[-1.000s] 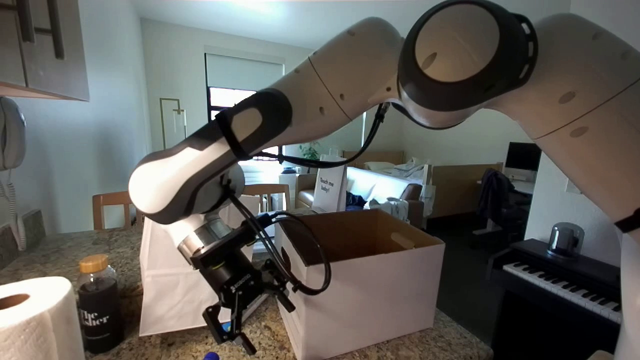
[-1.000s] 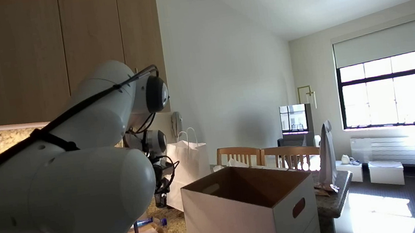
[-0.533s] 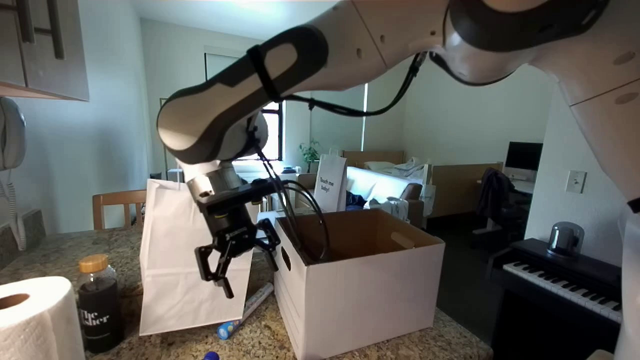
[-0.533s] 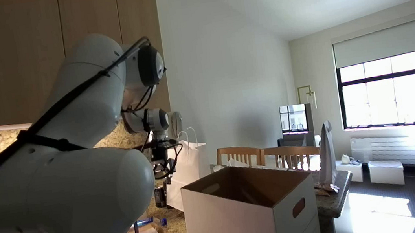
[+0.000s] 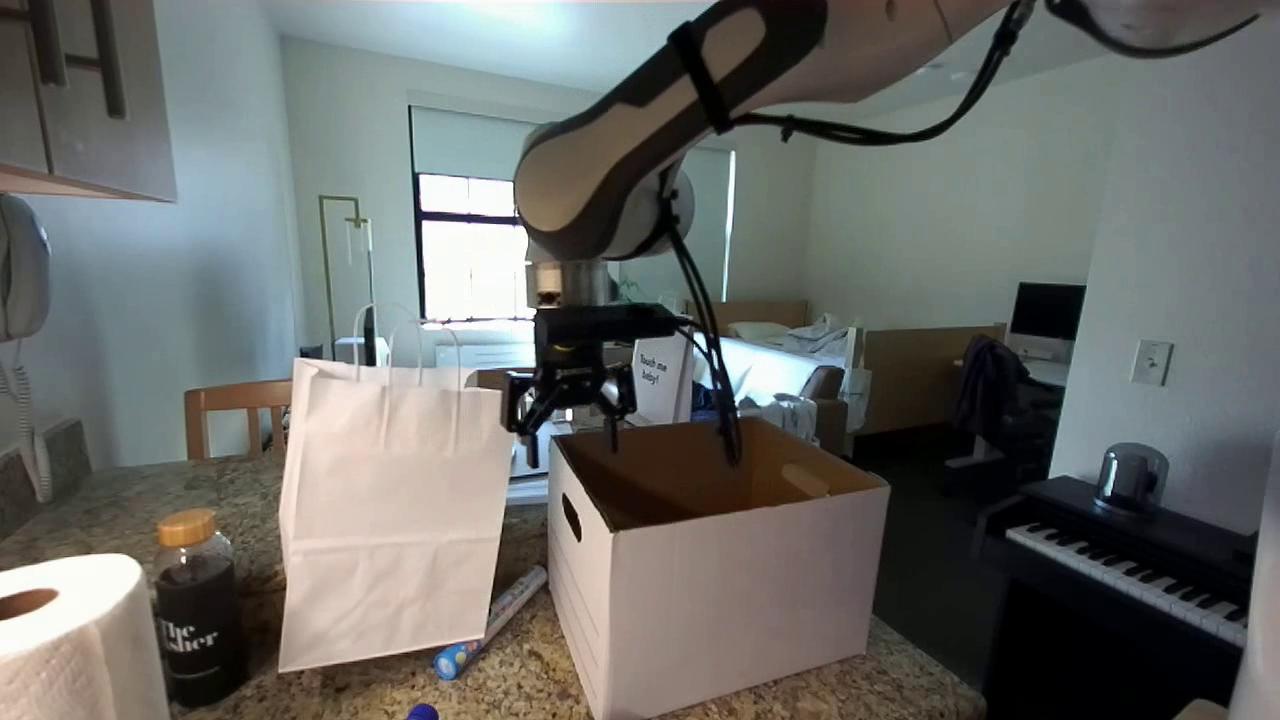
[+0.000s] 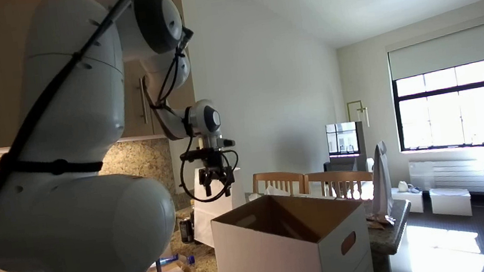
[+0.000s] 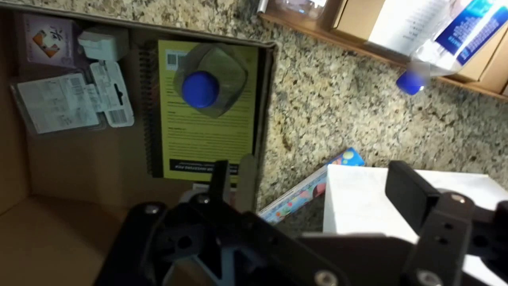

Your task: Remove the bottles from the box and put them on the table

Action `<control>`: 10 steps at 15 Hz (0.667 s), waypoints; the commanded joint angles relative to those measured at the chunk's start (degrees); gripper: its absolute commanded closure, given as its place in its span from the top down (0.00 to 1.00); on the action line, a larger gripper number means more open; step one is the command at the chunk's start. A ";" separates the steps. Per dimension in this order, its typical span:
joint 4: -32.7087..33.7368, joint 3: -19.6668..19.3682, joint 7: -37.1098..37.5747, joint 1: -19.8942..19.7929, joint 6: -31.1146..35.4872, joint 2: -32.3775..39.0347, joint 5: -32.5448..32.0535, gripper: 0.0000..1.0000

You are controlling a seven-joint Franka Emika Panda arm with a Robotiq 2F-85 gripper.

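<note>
Wrist view: 1 blue-capped bottle [image 7: 200,89] in the box [image 7: 79,171], overlapping 1 yellow spiral-bound book [image 7: 210,135]. At least 2 more bottles [image 7: 472,31] in 1 cardboard tray [image 7: 309,31] on the table [image 7: 317,107]. Gripper [image 7: 313,180] spread wide, raised near the box's rim.

The speckled stone table [image 5: 530,660] is bearing a large white box [image 5: 740,600] near its edge. A tall white paper bag [image 5: 395,530] is standing beside the box, with a slim printed pack [image 5: 508,606] lying aslant between the two. On the bag's other side, a dark jar [image 5: 202,635] is standing next to a paper towel roll [image 5: 90,640], whose base is falling out of view. A smaller paper bag [image 5: 664,395] is standing behind the box. A cardboard tray [image 7: 357,48] is lying near the box, bare table showing between them.
</note>
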 commanded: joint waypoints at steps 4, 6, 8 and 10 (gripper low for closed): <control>-15.63 -3.07 -14.99 -9.89 6.80 -13.80 4.39 1.00; -16.28 -4.59 -18.67 -12.14 6.42 -14.67 4.49 1.00; -15.98 -6.05 -21.86 -13.91 6.16 -14.39 4.69 1.00; -15.56 -7.29 -23.95 -15.39 6.23 -13.99 4.49 1.00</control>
